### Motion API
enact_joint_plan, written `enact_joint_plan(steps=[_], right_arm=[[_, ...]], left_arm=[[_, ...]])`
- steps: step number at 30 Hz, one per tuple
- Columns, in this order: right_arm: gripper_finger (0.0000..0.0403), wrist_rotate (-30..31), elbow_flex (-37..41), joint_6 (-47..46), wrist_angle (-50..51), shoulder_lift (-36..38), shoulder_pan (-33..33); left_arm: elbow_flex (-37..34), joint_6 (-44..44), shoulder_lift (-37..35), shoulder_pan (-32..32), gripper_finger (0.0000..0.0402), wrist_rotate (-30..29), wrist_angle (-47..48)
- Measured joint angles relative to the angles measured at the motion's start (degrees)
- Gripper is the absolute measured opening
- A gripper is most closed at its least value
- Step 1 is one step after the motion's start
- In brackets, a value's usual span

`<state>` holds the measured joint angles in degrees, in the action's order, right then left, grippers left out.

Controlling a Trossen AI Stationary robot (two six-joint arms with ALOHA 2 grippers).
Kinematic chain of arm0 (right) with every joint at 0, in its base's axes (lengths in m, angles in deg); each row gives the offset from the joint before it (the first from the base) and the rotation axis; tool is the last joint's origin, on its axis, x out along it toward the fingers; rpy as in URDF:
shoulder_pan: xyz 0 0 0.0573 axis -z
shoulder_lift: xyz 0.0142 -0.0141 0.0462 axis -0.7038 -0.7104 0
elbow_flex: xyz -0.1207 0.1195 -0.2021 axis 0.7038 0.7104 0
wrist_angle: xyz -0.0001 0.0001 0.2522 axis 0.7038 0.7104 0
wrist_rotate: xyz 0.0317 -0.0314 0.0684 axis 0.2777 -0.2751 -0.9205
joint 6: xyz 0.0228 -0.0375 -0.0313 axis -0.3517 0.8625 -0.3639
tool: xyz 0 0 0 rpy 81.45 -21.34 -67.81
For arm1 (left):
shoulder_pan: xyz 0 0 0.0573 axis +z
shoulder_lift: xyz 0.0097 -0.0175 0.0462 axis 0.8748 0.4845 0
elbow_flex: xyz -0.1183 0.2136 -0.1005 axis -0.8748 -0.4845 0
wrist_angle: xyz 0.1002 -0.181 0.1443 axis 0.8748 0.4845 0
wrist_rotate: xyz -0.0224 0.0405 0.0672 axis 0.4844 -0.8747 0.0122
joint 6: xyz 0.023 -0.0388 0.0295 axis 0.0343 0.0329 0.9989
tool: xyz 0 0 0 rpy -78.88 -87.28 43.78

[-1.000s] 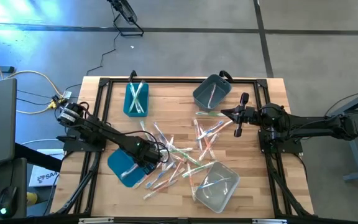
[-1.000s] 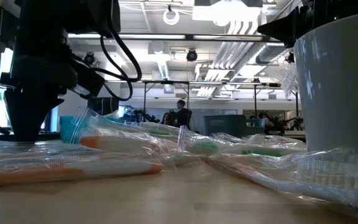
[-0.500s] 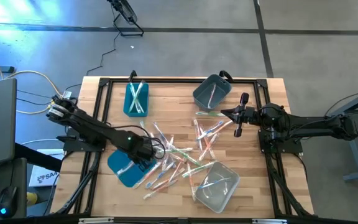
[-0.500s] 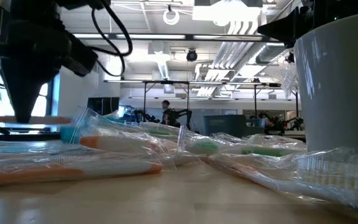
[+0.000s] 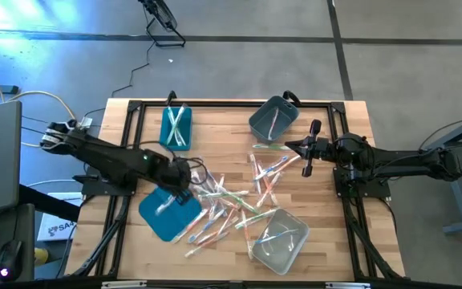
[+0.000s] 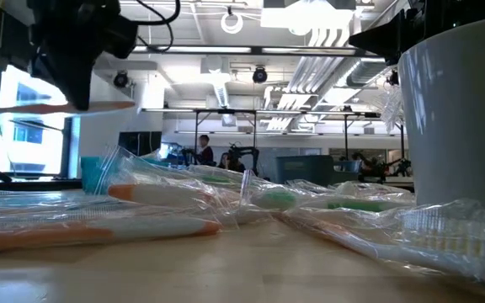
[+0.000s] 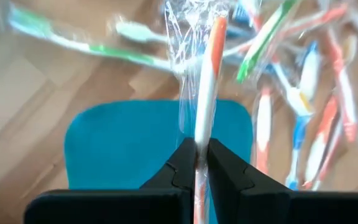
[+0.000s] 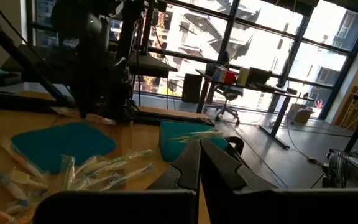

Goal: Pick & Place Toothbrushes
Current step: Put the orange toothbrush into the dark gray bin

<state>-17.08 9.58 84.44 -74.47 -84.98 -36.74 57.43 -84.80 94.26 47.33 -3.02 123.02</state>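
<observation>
Overhead, the left claw (image 5: 176,183) hangs above the flat teal lid (image 5: 167,215) near the front-left of the wooden surface (image 5: 223,269), its fingers (image 7: 182,165) clamped on one wrapped toothbrush with an orange-and-white handle (image 7: 209,81). From the left wrist camera the brush runs straight out between the two dark fingers, clear wrapper still around it, with the teal lid beneath and the scattered pile beyond. In the low view the same brush (image 6: 74,107) shows as a thin level stick held well above the surface

The remaining toothbrushes (image 5: 231,201) lie strewn across the middle of the surface, between the lid and the clear bin (image 5: 279,238) at front right, which holds a couple of its own. A teal bin (image 5: 176,127) at the back left holds several crossed brushes; a grey bin (image 5: 273,117) at the back holds one or two

The right claw (image 5: 289,146) waits just beside the grey bin, fingers (image 8: 188,163) pressed together on nothing
</observation>
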Motion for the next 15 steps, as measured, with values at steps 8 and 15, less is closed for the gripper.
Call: enact_joint_plan(steps=[8, 15], right_arm=[[0.0003, 0.0, 0.0, 0.0, 0.0, 0.0, 0.0], [0.0003, 0.0, 0.0, 0.0, 0.0, 0.0, 0.0]], left_arm=[[0.0, 7.6, -5.4, 6.1, 0.0019, -0.2, -0.5], [0.0, 19.9, -6.2, 12.8, 0.0019, -0.7, -6.9]])
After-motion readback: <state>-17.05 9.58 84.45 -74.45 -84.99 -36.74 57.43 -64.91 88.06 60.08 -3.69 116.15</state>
